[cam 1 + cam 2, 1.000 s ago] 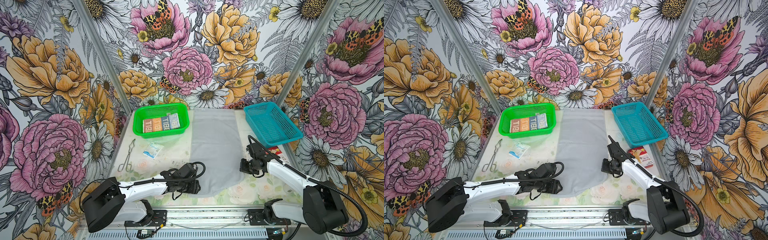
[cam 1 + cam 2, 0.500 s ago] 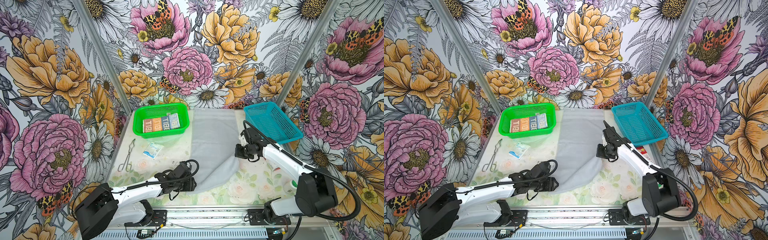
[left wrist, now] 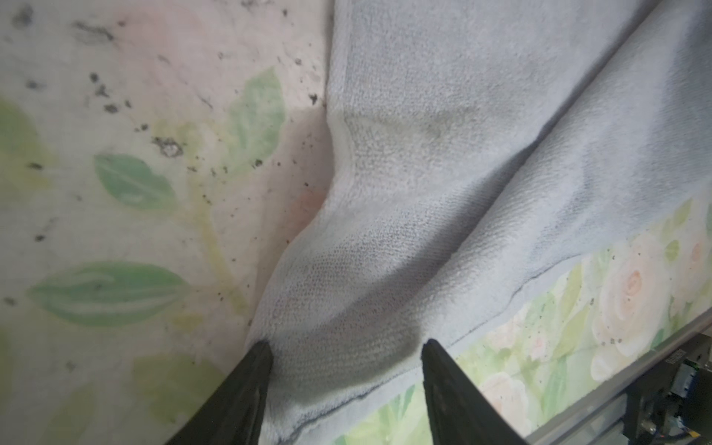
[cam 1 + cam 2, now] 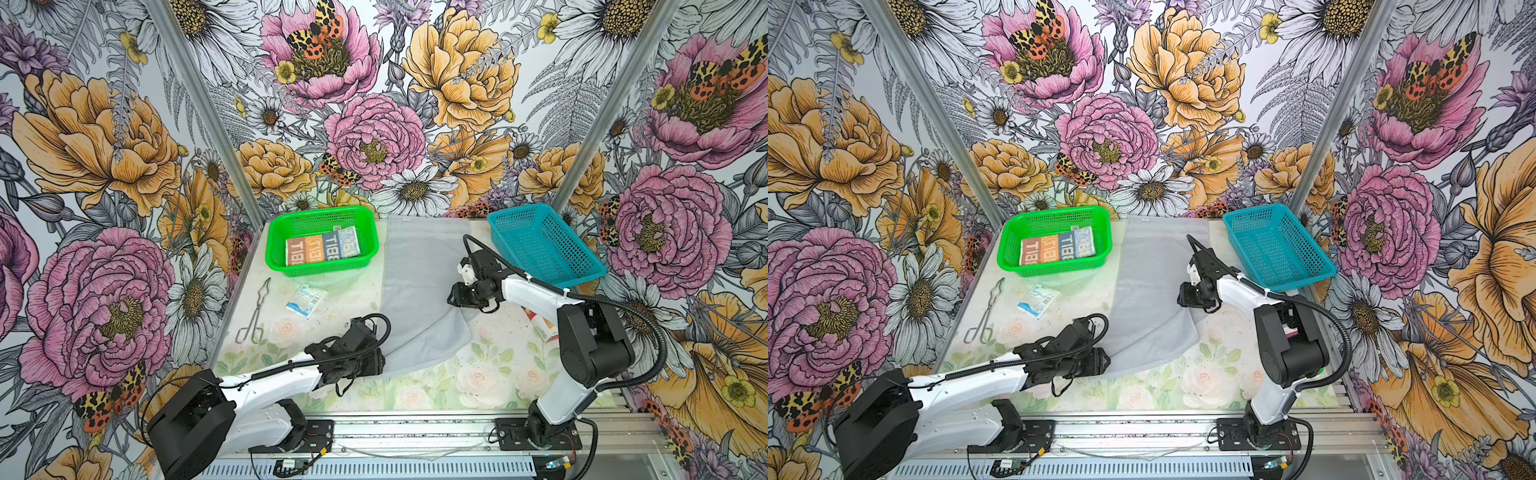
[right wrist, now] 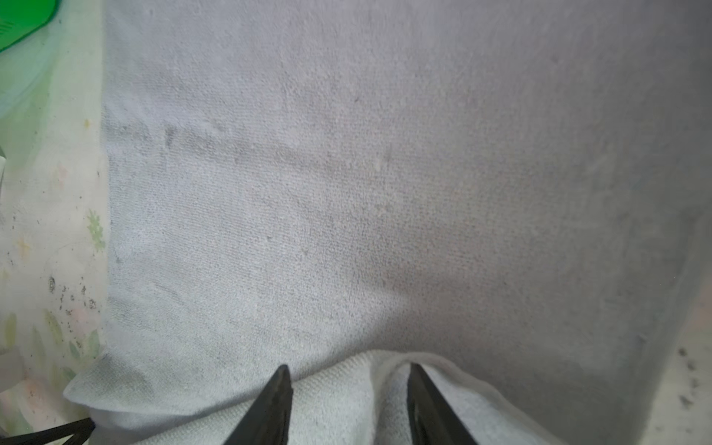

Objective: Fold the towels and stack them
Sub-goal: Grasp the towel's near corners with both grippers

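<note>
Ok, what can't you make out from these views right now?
Left gripper, left wrist view: fingers straddle the grey towel; picture edge cuts them off, grip unclear.
Red-white carton, in a top view: mostly hidden behind the right arm.
Green basket: anything under the lettered towel is covered.

Near right corner of grey towel (image 4: pixel 419 270) farther back; right fingers (image 5: pixel 269 408) seemingly apart.

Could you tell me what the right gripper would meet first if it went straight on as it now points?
The grey towel: the right gripper points low across it, open around a raised fold. The green basket lies farther off, aside from that line; depth is uncertain.
</note>
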Robot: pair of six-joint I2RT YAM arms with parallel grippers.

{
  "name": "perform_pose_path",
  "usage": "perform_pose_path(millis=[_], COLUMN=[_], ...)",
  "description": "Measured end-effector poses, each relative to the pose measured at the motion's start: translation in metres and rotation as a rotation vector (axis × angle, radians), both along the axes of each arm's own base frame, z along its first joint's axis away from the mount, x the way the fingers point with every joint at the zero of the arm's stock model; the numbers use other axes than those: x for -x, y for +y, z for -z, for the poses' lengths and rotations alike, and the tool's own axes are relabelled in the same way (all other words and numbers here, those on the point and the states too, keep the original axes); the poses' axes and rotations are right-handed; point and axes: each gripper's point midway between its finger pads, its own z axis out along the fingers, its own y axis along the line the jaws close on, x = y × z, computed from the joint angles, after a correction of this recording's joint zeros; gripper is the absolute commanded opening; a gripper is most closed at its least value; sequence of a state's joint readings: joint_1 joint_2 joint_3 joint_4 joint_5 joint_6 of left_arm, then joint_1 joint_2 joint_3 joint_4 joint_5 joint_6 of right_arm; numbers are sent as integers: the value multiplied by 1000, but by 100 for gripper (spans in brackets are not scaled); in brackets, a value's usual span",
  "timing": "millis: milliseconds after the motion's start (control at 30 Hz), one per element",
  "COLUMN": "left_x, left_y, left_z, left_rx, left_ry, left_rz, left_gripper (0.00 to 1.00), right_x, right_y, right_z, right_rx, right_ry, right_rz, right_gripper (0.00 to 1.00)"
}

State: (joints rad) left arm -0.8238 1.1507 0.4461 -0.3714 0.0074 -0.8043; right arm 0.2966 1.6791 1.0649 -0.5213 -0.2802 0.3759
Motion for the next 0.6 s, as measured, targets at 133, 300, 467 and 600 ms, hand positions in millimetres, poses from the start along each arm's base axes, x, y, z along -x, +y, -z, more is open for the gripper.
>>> perform_pose_path(millis=[133,300,467,600], left_x=[-1,3,10,20], left_y=[7,21,33,41], left_z=[0,-5,-12,-2], left_rx=[-23,-57,-69,-85], left_ry=[-8,-19,-13,18], left_rz=[-16,-21,-33,-36], left_gripper=[65,66,64,58], right_x=[26,69,130,144], right_y=[-14,-27,-27,-32], right_z=[-34,-55,7,28], right_rx=[2,-42,19,58], right_ry=[-106,-144,52,117], right_rz=[38,131,148,166], right_gripper=[56,52,50,49])
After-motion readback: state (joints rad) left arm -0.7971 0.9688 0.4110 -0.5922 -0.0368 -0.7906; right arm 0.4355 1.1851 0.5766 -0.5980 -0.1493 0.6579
